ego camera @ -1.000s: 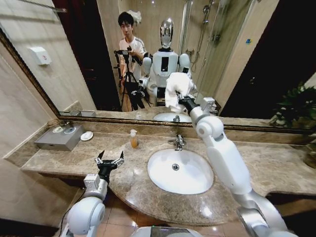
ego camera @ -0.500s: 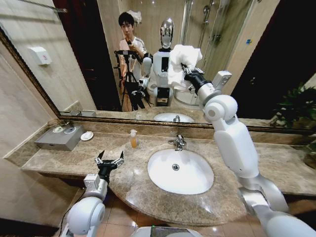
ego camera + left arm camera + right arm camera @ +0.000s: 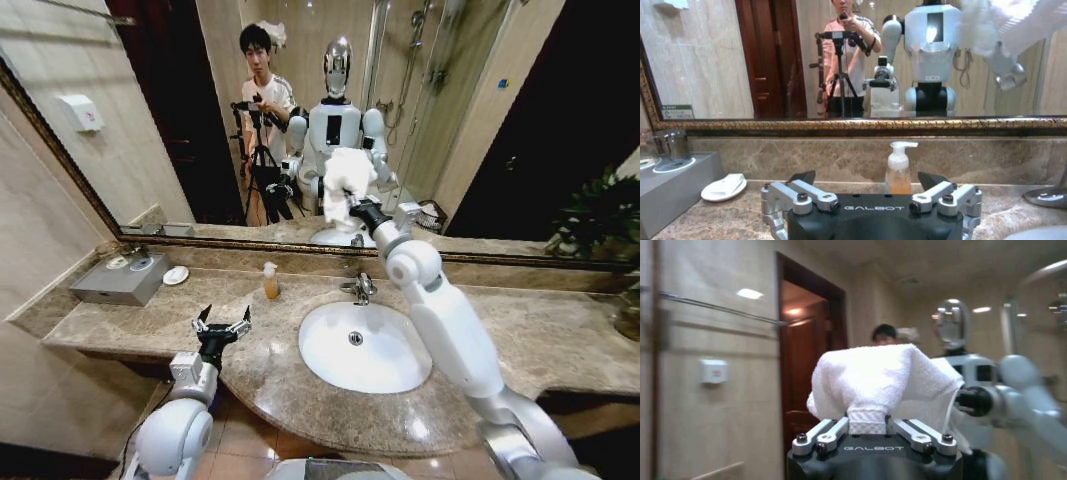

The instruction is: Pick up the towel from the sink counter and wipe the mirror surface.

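Soap dispenser (image 3: 271, 281), soap dish (image 3: 176, 275), grey tray (image 3: 120, 279).

a bathroom: marble sink counter (image 3: 560, 340), wall mirror (image 3: 180, 120), soap dispenser (image 3: 271, 281).

Sink counter (image 3: 560, 330) with soap bottle (image 3: 271, 281)

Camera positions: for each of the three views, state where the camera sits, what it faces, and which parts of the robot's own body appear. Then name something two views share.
Head view: high on the robot, looking down at the sink counter and mirror; both arms show, right gripper pressing the towel to the glass.
Left wrist view: low over the counter, facing the mirror; open left gripper in front.
Right wrist view: facing the mirror closely; right gripper clamps the towel.
Shared: soap bottle.
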